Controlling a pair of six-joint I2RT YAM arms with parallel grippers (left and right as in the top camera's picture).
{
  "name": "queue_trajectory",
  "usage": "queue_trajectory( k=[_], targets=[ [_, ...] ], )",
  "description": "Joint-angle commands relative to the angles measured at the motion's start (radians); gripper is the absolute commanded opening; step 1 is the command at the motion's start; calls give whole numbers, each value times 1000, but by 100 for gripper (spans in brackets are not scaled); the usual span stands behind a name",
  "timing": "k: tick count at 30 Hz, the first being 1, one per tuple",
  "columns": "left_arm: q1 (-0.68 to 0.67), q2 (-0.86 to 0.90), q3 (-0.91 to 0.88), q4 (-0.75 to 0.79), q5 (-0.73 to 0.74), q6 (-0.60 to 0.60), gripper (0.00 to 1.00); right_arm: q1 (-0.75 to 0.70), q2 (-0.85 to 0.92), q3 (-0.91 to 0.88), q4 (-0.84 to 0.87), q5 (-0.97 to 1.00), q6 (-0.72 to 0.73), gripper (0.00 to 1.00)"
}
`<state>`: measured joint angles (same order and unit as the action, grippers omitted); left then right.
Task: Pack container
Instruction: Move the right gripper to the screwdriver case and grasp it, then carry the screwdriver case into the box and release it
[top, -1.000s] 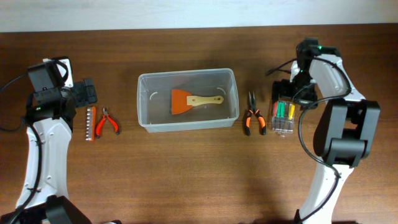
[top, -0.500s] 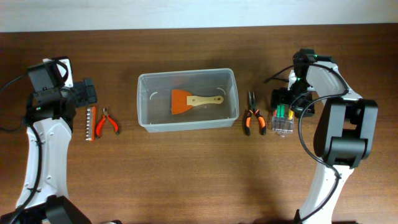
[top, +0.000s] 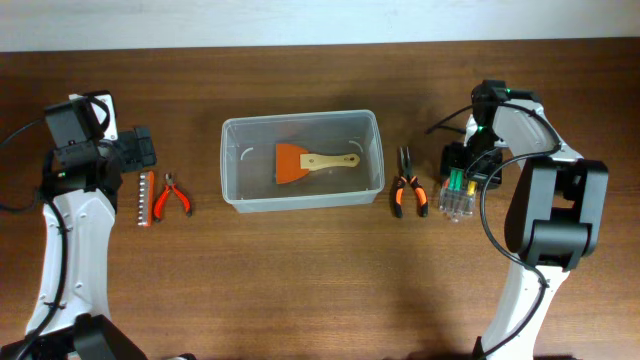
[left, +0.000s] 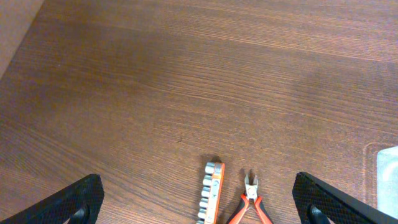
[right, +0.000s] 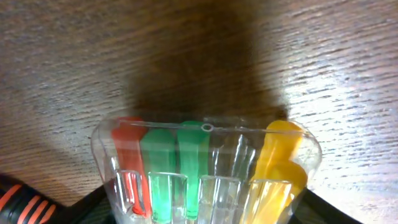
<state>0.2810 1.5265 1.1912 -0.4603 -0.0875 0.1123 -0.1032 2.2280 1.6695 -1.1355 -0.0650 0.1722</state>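
Brown wood table: clear rectangular container, rounded corners, holding orange scraper.

The left arm stands bent, its wrist turned inward; the left gripper hangs level, its fingers spread wide. The right arm folds back on itself; the right gripper points down, jaws parted.

Translucent plastic container on matt wood-grain table (screwdriver case glossy plastic).
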Motion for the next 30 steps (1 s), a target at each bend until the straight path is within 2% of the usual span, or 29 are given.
queue_trajectory(
  k=[1,8,15,19,24,30],
  targets=[
    [3,3,21,2,-11,16,99,0,19,-31,-2,-13,25,71],
    [3,3,21,2,-11,16,99,-1,19,-18,13,30,24,71],
    [3,3,21,2,-11,16,99,0,-19,70,-13,32,24,62],
    [3,3,21,2,-11,16,99,17,-53,178,-80,32,7,60],
    [3,3,21,2,-11,16,99,94,-90,332,-156,32,-51,59],
    [3,3,21,2,-11,16,99,281,-94,543,-251,32,-182,59]
  ],
)
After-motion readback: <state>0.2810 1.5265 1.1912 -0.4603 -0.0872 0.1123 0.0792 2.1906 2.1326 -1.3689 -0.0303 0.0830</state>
